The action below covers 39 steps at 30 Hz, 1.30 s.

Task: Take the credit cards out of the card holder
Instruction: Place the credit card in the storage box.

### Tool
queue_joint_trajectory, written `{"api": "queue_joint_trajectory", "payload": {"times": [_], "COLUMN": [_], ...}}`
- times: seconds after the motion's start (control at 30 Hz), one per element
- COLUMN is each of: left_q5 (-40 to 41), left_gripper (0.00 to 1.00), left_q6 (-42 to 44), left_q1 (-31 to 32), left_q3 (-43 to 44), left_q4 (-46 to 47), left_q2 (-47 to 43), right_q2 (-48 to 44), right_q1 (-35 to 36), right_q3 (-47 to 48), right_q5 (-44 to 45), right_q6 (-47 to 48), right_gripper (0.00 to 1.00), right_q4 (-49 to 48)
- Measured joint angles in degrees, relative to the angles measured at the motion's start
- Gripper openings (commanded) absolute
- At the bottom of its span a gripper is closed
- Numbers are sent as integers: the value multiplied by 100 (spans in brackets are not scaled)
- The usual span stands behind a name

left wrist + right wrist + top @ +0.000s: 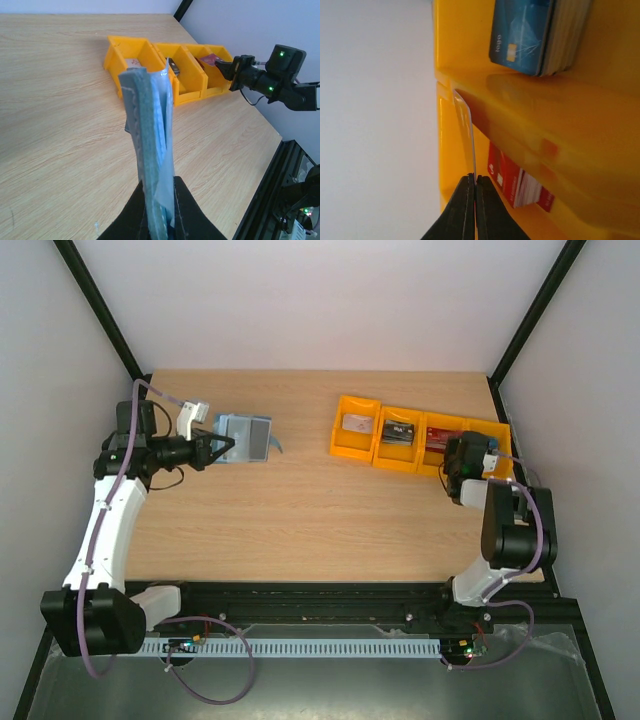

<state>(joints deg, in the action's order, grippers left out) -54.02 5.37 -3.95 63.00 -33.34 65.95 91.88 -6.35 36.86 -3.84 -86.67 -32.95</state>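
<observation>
My left gripper (159, 187) is shut on the bottom edge of the teal-blue card holder (147, 135), which stands upright and edge-on with paler blue pockets showing. From above, the card holder (245, 437) hangs over the table's left side beside the left gripper (212, 451). My right gripper (475, 179) is shut on a thin credit card (470, 140), seen edge-on inside an orange bin above a red stack of cards (517, 182). A blue stack (535, 35) lies in the neighbouring bin. From above, the right gripper (462, 455) is over the row's right end.
Several orange bins (345, 448) stand in a row at the back right, holding grey (357, 423), black (397, 432) and red (437, 435) cards. Black frame posts rise at the back corners, and a black rail runs along the near edge.
</observation>
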Motion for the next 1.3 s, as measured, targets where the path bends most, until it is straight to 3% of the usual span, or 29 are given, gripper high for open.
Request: {"api": "queue_joint_trajectory", "payload": {"times": [0.63, 0.73, 0.87, 1.1, 1.27, 1.3], "left_q5": [-68, -85, -87, -105, -122, -127], "left_gripper": [2, 2, 2, 2, 2, 2], "left_q6": [28, 28, 28, 28, 28, 31], "left_q1": [0, 0, 0, 0, 0, 0], "left_q3": [-9, -31, -44, -46, -46, -46], "left_q4": [0, 2, -2, -2, -4, -4], "left_q2": [52, 52, 52, 52, 52, 52], "right_q2": [1141, 1329, 1460, 1397, 852, 669], "right_q1": [313, 323, 326, 326, 326, 326], "right_q3": [1314, 1617, 1720, 1725, 1657, 1635], "right_q5": [413, 476, 555, 549, 516, 507], "right_q6": [-570, -555, -592, -439, -192, -114], "right_gripper": [2, 11, 37, 58, 70, 78], "right_q4": [470, 682, 772, 898, 944, 951]}}
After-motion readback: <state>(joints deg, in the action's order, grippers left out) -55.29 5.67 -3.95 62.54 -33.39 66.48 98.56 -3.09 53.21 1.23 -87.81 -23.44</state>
